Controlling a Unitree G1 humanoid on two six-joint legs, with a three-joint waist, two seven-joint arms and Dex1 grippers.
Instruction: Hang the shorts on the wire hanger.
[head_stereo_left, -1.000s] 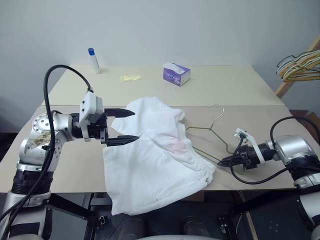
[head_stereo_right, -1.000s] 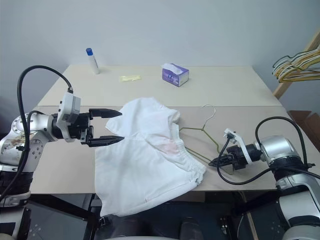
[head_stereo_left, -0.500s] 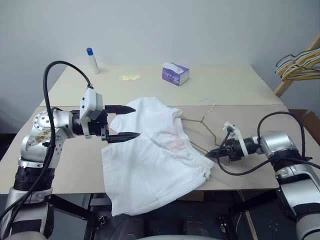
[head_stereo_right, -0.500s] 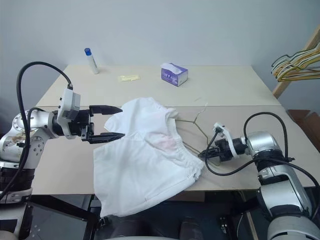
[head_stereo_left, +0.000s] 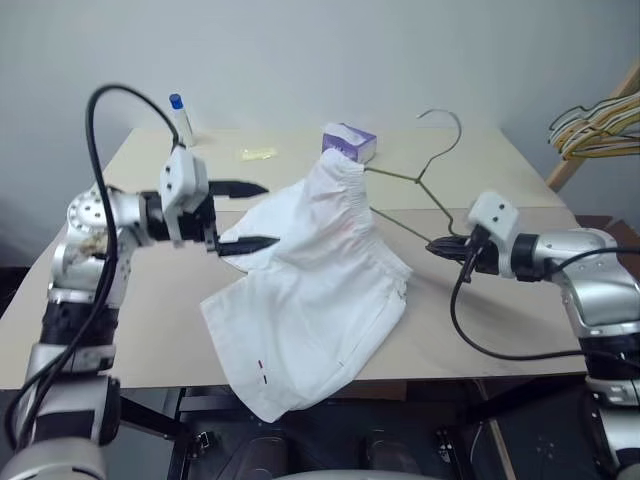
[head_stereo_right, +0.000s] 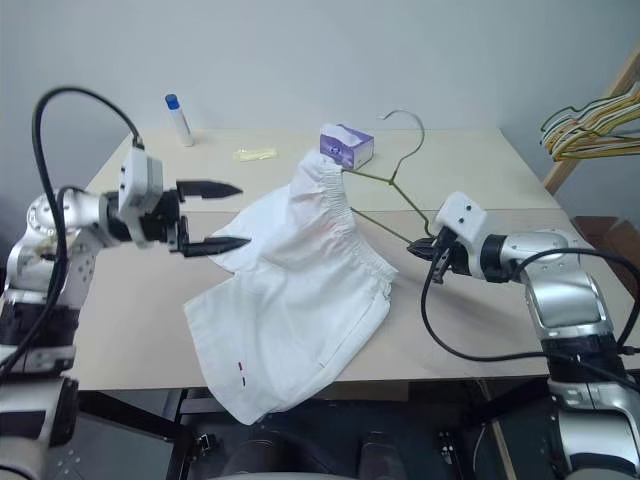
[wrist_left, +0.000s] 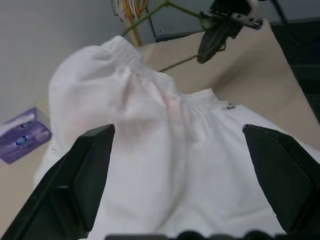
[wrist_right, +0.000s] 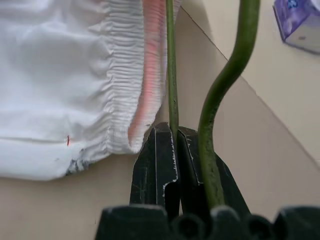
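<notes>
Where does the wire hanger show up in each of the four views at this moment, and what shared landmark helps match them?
Left eye view: wire hanger raised right of centre, hook uppermost, shorts draped over its left end.
Right eye view: wire hanger at upper centre.
Left wrist view: green wire near the right gripper.
Right wrist view: two green wires, one clamped in the shut fingers.
Shared landmark: purple tissue box.

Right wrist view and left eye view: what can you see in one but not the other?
Right wrist view alone: the black fingers pinching the wire hanger, seen close up. Left eye view alone: the open left gripper, the blue-capped bottle, the bunch of hangers and the right gripper. Both: the white shorts, the purple tissue box and the table.
</notes>
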